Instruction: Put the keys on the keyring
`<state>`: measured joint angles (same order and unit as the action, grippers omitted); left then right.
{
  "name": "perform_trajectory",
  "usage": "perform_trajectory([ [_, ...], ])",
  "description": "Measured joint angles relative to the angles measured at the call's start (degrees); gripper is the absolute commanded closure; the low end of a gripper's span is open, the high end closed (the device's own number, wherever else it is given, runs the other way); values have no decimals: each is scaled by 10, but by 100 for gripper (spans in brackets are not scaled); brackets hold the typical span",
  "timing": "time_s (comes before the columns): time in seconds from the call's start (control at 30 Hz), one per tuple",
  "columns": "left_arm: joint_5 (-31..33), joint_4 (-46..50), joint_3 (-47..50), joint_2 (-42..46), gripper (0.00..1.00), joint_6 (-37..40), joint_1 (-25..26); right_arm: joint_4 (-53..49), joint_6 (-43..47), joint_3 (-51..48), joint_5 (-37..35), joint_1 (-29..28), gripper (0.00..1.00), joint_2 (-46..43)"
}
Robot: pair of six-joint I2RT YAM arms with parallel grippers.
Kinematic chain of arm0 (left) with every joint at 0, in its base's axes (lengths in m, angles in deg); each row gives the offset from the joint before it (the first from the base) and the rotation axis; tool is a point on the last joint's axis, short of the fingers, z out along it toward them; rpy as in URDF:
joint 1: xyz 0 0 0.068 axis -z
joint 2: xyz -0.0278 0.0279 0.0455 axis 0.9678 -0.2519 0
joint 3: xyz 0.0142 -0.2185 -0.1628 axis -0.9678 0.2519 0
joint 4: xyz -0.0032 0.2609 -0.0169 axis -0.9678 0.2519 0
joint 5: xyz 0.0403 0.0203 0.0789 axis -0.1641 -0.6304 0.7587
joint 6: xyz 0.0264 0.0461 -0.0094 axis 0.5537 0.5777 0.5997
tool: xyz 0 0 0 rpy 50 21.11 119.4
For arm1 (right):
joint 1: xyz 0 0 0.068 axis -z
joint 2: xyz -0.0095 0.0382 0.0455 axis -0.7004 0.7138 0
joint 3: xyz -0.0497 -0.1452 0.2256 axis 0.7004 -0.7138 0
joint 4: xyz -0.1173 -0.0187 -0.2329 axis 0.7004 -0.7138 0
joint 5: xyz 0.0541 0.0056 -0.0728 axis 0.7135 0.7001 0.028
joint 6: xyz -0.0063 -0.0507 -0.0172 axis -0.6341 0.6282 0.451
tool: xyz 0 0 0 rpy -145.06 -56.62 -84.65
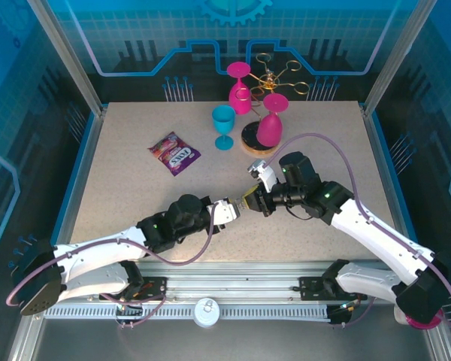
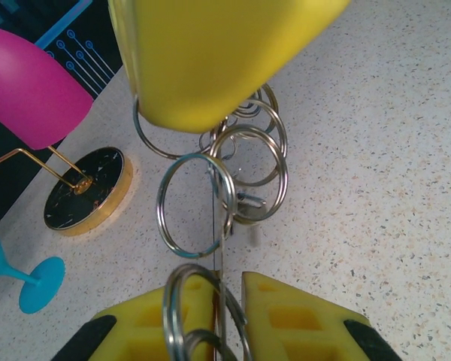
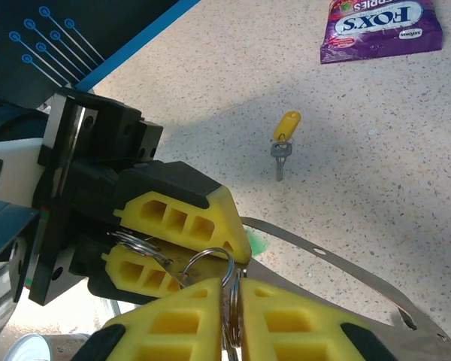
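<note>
Both grippers meet over the middle of the table. My left gripper is shut on the keyring, whose thin metal band runs edge-on between its yellow pads. The same band curves over the table as a flat hoop. Several silver split rings hang from it between the two grippers. My right gripper is shut on one split ring, right against the left gripper's fingers. A key with a yellow head lies alone on the table beyond them.
A purple candy packet lies to the far left. At the back stand a blue goblet, two pink goblets and a gold wire stand on a round black base.
</note>
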<state>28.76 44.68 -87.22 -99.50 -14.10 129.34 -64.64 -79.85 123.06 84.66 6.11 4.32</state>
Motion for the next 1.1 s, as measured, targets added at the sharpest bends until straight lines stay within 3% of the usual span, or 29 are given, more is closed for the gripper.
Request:
perform_trajectory([
  [0.1,0,0,3,3,100,0,2,-2,1,0,-4,0,100,2],
  [0.17,3,1,3,4,84,0,2,-2,1,0,-5,0,100,2],
  [0.23,5,0,3,5,49,0,3,-2,2,0,-11,0,100,1],
  [0.33,4,-7,4,21,28,-8,3,-2,7,0,-29,0,100,2],
  [0.4,3,-9,12,38,23,-18,3,4,16,0,-36,0,100,2],
  [0.67,-4,22,48,138,21,-73,3,97,112,-33,-76,0,100,9],
  [0.83,15,44,29,193,30,-106,-6,199,185,-120,-44,0,100,7],
  [0.97,3,68,-12,190,38,-128,-47,283,223,-179,5,0,100,-8],
  [1.1,-53,86,-50,166,48,-138,-109,340,254,-183,64,9,100,-8],
])
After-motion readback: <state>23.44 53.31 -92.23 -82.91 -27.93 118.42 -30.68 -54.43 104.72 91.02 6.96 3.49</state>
